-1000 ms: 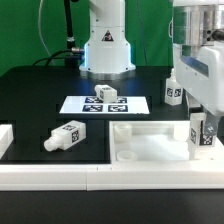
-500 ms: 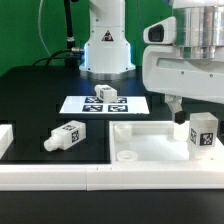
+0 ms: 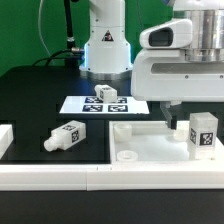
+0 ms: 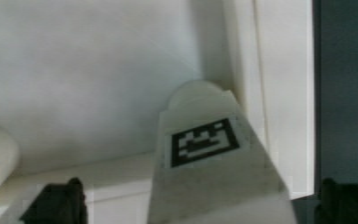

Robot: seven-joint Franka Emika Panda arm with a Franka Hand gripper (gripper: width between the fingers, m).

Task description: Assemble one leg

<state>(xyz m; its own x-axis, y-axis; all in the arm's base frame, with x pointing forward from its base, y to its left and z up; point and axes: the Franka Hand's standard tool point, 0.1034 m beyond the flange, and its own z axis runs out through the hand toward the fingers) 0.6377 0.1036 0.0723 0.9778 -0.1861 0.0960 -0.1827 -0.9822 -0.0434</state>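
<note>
One leg [image 3: 203, 133], a small white block with a square tag, stands upright on the large white panel [image 3: 150, 152] at the exterior view's right. My gripper [image 3: 188, 114] hangs just above and around it. In the wrist view the leg [image 4: 208, 150] stands between the two dark fingertips [image 4: 60, 203], which are wide apart and clear of it on both sides. My gripper [image 4: 202, 205] is open and holds nothing. A second leg [image 3: 66, 137] lies on its side on the black table at the left. A third leg [image 3: 106, 95] rests on the marker board [image 3: 82, 105].
White border rails run along the front edge [image 3: 60, 176] and stand at the far left [image 3: 5, 140]. The robot's base [image 3: 105, 50] is at the back centre. My large white hand [image 3: 185, 70] covers the back right of the table.
My gripper has opened and let go of the leg, which stays upright on the panel. The hand has come down slightly and turned in place.
</note>
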